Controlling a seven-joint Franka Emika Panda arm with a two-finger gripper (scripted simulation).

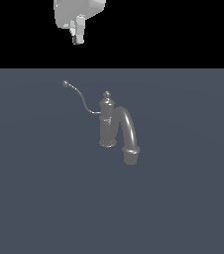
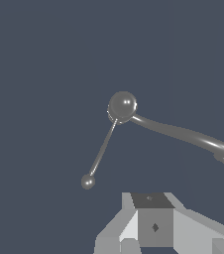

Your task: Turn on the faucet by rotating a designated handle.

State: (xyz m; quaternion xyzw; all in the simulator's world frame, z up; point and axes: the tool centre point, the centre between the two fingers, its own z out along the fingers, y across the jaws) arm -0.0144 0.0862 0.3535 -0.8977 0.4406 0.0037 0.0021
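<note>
The grey metal faucet (image 1: 107, 124) stands upright on the floor, with a knob finial on its ribbed column and a thick arched spout (image 1: 129, 131) curving toward the exterior view's right. The handle (image 1: 79, 98), a thin curved lever with a ball tip (image 1: 65, 83), reaches toward the exterior view's left. My gripper (image 1: 77, 35) hangs high above the ball tip, apart from it, shut and empty. In the wrist view I see the finial (image 2: 122, 105), the spout (image 2: 183, 133), the handle (image 2: 102, 149) with its ball (image 2: 87, 181), and my gripper (image 2: 151, 208).
The faucet stands on a flat blue-grey floor (image 1: 183, 208). Behind the floor's far edge the background is black. Nothing else shows around the faucet.
</note>
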